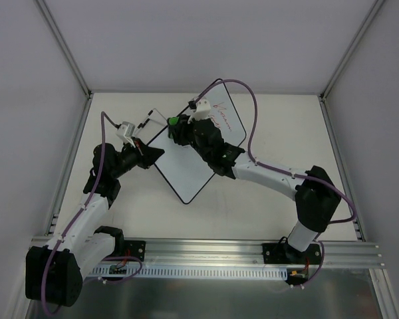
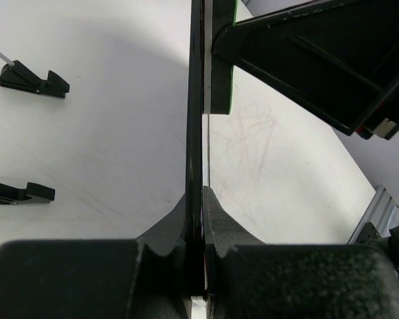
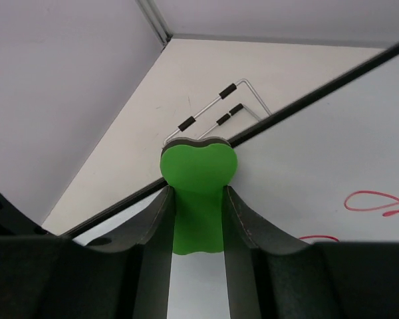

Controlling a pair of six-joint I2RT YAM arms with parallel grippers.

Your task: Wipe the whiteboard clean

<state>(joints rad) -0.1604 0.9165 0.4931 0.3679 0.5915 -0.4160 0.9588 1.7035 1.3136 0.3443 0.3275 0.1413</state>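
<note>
The left pincer [image 2: 199, 199] is clamped tight on the thin black rim of the whiteboard [image 2: 279, 173]. Seen from the left wrist, the board runs edge-on straight away from between its fingers. To the right of this pincer lies the white table top, faintly smudged. To its left, two small black feet [image 2: 33, 78] sit against white, though from this angle I cannot tell whether that white is the board's back or the surface.

The right pincer [image 3: 198, 194] is closed on a green eraser [image 3: 198, 163], one finger on each narrow side. The eraser's wider, rounded end sticks out past the fingertips and carries a dark felt layer along its far edge. Below this pincer and to its right spreads the board's white face. Red handwriting [image 3: 376, 201] lies off to the pincer's right, apart from the eraser. At the eraser's tip the board's black rim crosses on a diagonal. Beyond the rim, a wire stand [image 3: 187, 123] with black sleeves rests on the surface [image 3: 206, 66].

From above, the board lies cornerwise between the two pincers, with the left one on its left edge and the right one over its upper-left edge.
</note>
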